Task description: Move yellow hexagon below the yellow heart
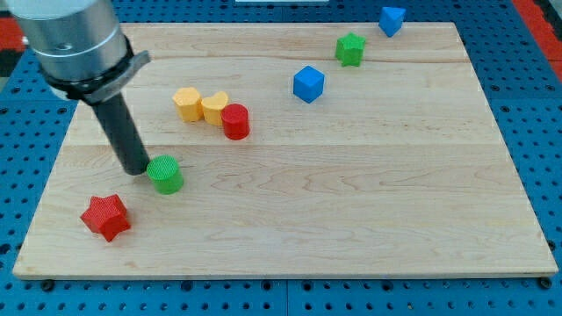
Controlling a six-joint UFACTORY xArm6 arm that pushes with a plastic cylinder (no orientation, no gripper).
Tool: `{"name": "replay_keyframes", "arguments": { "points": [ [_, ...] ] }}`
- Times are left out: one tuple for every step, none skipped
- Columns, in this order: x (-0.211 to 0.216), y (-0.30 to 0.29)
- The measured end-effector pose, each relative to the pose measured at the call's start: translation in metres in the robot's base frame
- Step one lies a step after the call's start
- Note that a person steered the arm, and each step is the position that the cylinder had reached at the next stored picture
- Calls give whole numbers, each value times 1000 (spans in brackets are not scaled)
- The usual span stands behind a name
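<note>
My tip (137, 169) rests on the worktop (351, 202), touching or just beside the green cylinder (165, 174) on its left. My tool is a bare rod, holding nothing. Taking that cylinder as landmark: the yellow hexagon (186, 103) sits above it, touching the yellow heart (214, 107) on its right; the red cylinder (235, 121) touches the heart. The red star (106, 217) lies below-left.
</note>
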State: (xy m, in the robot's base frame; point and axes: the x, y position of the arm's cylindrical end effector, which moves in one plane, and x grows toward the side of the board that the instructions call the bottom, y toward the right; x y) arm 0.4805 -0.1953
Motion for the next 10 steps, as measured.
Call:
{"name": "replay_keyframes", "arguments": {
  "points": [
    [-39,-47],
    [-74,-22],
    [-112,34],
    [-112,36],
    [-123,41],
    [-140,50],
    [-132,77],
    [-109,92],
    [-98,74],
    [-98,69]
  ]
}}
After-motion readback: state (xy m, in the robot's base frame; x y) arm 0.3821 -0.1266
